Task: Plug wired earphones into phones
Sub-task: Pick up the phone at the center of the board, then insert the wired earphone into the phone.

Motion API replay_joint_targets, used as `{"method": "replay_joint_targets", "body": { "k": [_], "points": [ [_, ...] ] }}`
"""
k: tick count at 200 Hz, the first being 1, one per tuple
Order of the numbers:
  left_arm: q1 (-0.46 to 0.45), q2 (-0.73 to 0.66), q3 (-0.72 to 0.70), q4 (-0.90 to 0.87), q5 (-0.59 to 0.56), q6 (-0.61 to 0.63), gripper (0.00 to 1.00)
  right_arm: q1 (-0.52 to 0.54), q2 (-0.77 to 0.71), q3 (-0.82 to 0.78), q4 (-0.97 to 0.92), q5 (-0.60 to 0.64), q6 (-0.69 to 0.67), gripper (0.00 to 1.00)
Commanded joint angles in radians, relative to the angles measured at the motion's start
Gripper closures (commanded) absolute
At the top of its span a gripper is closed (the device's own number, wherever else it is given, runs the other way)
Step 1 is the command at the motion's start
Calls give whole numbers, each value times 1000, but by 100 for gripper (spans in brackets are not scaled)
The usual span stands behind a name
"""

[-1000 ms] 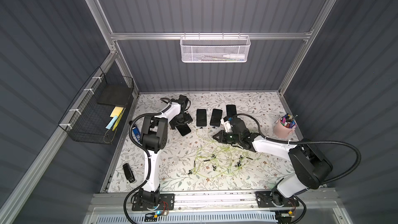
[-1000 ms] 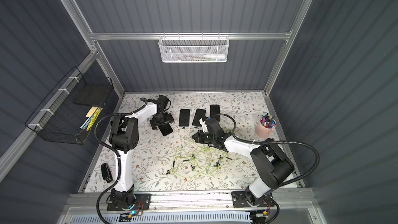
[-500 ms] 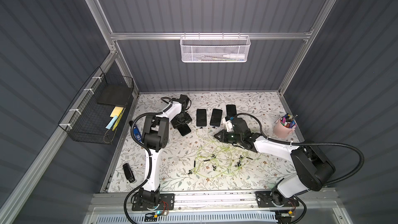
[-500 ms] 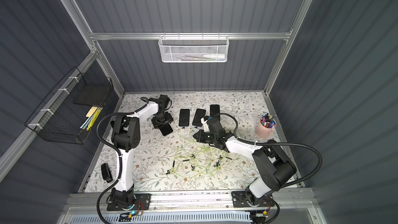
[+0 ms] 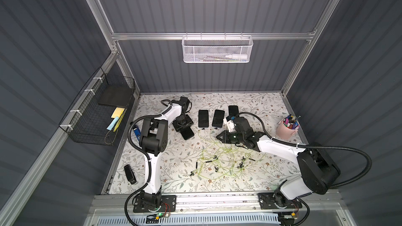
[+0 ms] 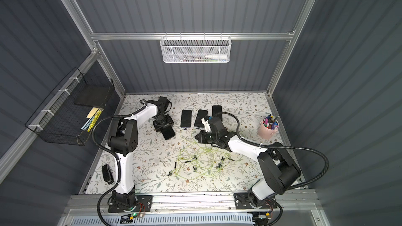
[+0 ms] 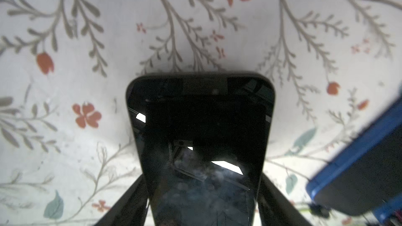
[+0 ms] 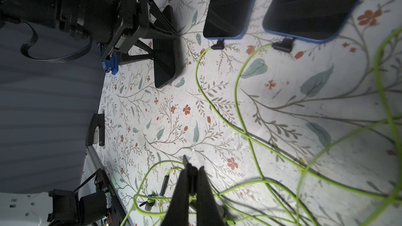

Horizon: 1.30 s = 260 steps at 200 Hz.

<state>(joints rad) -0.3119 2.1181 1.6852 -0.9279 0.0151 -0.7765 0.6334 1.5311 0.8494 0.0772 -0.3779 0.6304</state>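
Observation:
One black phone [image 5: 188, 133] lies angled at the left of the mat, and my left gripper [image 5: 184, 128] is shut on it, its fingertips against the phone's long sides [image 7: 201, 177]. Three more phones [image 5: 203, 118] [image 5: 218, 118] [image 5: 233, 110] lie in a row further right. Black plugs [image 8: 217, 45] [image 8: 282, 45] sit in the ends of two of them. The yellow-green earphones [image 5: 221, 159] lie tangled mid-mat. My right gripper [image 5: 218, 137] hovers over them, shut on a black plug [image 8: 186, 159] whose tip pokes out past the fingers [image 8: 193, 167].
A pink cup of pens [image 5: 287, 129] stands at the right edge. A blue-and-black device [image 5: 136, 131] lies by the left arm, and a black stick-shaped device [image 5: 129, 173] lies front left. A black wire basket [image 5: 97, 114] hangs on the left wall, a white mesh basket [image 5: 216, 50] on the back wall.
My left gripper's jaws have narrowed onto the sides of the angled phone. The right gripper has stayed shut on the plug and has barely shifted.

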Motion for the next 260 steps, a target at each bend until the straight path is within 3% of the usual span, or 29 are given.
{"method": "replay_joint_targets", "body": {
  "k": [1, 38, 99, 135, 260],
  "points": [
    [22, -152, -25, 7, 186, -56, 39, 35, 29, 60, -25, -20, -78, 98],
    [63, -286, -144, 149, 407, -205, 51, 98, 36, 70, 69, 48, -102, 100],
    [79, -444, -449, 499, 584, -597, 100, 138, 19, 56, 165, 245, -87, 100],
    [77, -505, -595, 672, 595, -801, 100, 160, 15, 69, 185, 278, -96, 100],
    [68, -509, -592, 663, 592, -801, 100, 182, 43, 101, 199, 276, -116, 100]
  ]
}}
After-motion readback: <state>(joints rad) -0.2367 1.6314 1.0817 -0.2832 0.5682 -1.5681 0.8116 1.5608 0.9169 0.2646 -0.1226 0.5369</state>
